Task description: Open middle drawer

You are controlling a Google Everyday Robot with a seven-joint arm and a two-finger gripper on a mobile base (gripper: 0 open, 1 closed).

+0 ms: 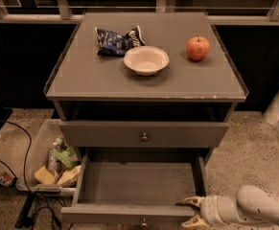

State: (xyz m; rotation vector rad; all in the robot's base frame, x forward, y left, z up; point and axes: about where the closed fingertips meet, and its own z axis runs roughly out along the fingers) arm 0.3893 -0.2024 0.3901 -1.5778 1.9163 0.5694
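1. While its front panel sits near the bottom edge of the view, the middle drawer (138, 183) is pulled far out, showing a bare flat tray.
2. At the right end of that panel is the gripper (190, 212), reaching in from the right.
3. Its fingers (193, 201) are spread, one over the tray's near right corner and the other on the near side of the panel. I cannot tell whether they touch the wood.
4. Above it, the upper drawer (177, 134) shows a brass knob (144, 137).
5. On the cabinet top (96, 78) a white bowl (146, 60) sits beside a blue bag (116, 40), with an apple (198, 48) further right.
6. A plastic bin (32, 153) stands on the floor to the left.
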